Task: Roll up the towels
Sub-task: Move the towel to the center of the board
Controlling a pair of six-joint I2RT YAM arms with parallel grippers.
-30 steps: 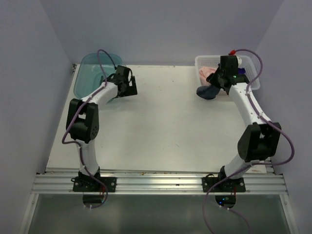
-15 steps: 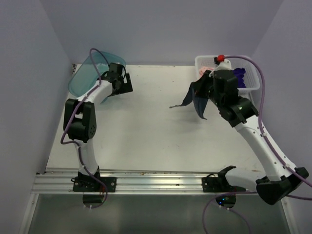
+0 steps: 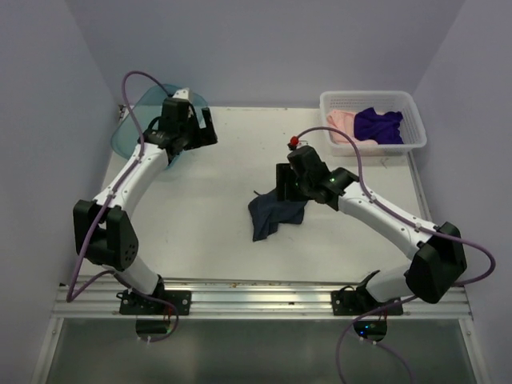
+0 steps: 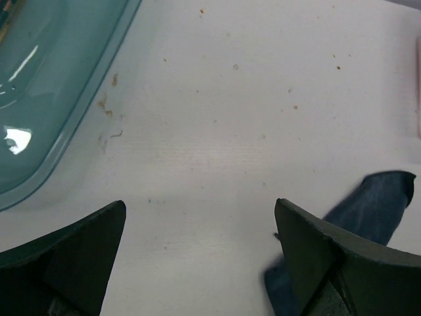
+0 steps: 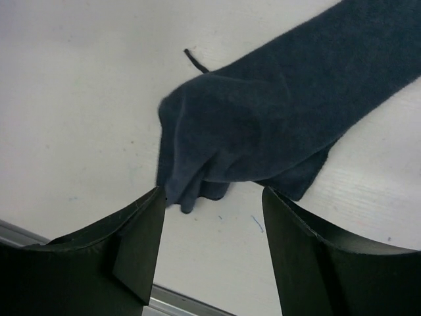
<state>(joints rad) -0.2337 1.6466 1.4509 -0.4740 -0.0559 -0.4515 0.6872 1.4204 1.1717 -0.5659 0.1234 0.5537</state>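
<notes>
Slate-blue soft cloth towel [image 3: 274,216] lies crumpled on the white table [image 3: 208,232] near centre, not rolled. My right gripper [image 5: 212,197] hovers well above it, jaws apart, clamping nothing; no fold touches a fingertip. My left gripper [image 4: 200,207] hangs w/ jaws wide, empty, beside the clear teal plastic tub [image 4: 39,99]. Deep purple towel [image 3: 378,124] & pale pink towel [image 3: 340,120] sit bunched in the white plastic mesh basket [image 3: 332,100], far right corner.

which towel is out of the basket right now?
The dark slate-blue towel: it lies crumpled on the table by the right gripper. The purple towel and pink towel sit in the white basket.
</notes>
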